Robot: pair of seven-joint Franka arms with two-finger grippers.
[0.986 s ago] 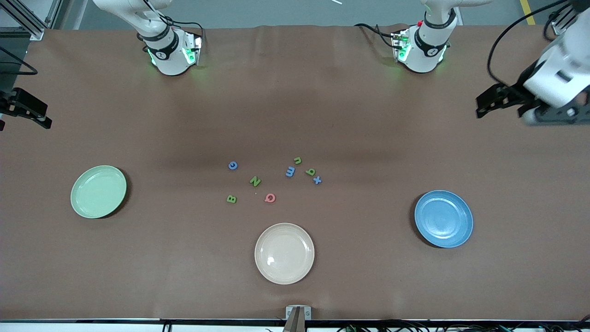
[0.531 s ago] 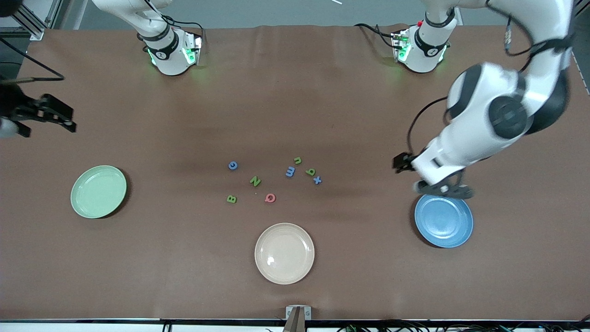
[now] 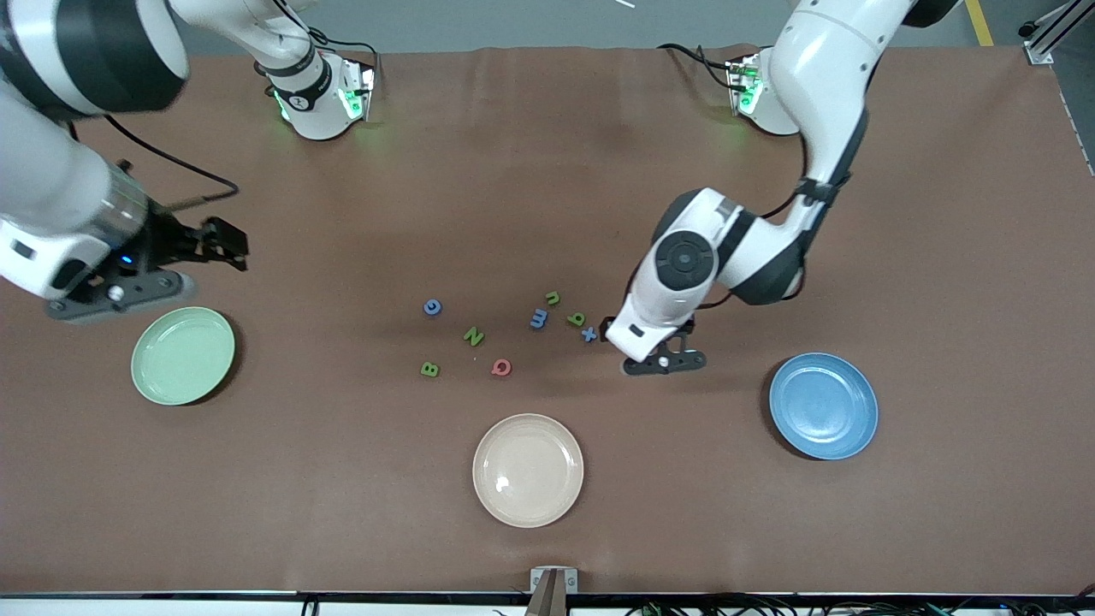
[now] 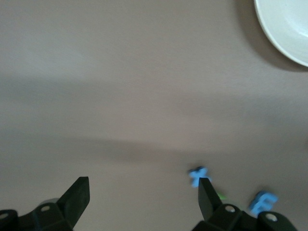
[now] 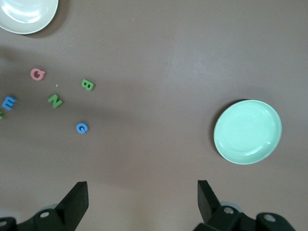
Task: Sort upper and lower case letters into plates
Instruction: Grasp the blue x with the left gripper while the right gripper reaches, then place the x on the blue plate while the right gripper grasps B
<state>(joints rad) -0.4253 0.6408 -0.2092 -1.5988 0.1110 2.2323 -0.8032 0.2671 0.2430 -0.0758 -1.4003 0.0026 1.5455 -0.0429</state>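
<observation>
Left gripper (image 3: 609, 332), fingers apart and empty, low over the table just beside blue letter x (image 3: 588, 335), centre-right of the front view. In the left wrist view one fingertip (image 4: 206, 192) sits right at the x.

Right gripper (image 3: 224, 242), fingers apart, nothing held, at left of frame above the green plate (image 3: 183, 355).

Blue plate (image 3: 823, 405) at lower right, empty. Cream plate (image 3: 528, 470) at bottom centre, empty.

Letters loose mid-frame: blue G (image 3: 433, 306), green N (image 3: 473, 336), green B (image 3: 429, 370), pink Q (image 3: 501, 367), blue m (image 3: 539, 319), green n (image 3: 553, 298), green q (image 3: 577, 319).
</observation>
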